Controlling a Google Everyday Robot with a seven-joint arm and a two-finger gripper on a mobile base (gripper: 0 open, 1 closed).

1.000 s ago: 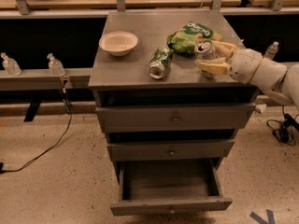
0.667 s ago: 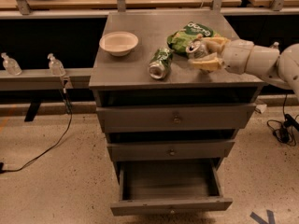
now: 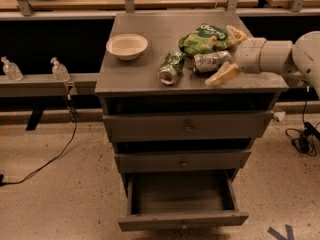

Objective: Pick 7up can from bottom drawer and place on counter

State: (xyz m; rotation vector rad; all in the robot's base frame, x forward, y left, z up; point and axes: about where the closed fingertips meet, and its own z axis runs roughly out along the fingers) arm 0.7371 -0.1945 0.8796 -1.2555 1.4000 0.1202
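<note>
Placement looks nearly done. At the upper right of the frame, the white arm's two-finger gripper (image 3: 220, 56) has its pale yellow fingers (image 3: 223, 74) spread wide around the small silvery 7up can (image 3: 210, 61). This can lies on its side on the scuffed grey metal counter (image 3: 135, 76), near the darker green can (image 3: 171, 67). I judge a straight pull-back is best, without brushing the can, because it may roll. Low in the frame, the grey bottom drawer (image 3: 182, 220) stands open and holds nothing. The round pale bowl (image 3: 127, 46) looks empty.
</note>
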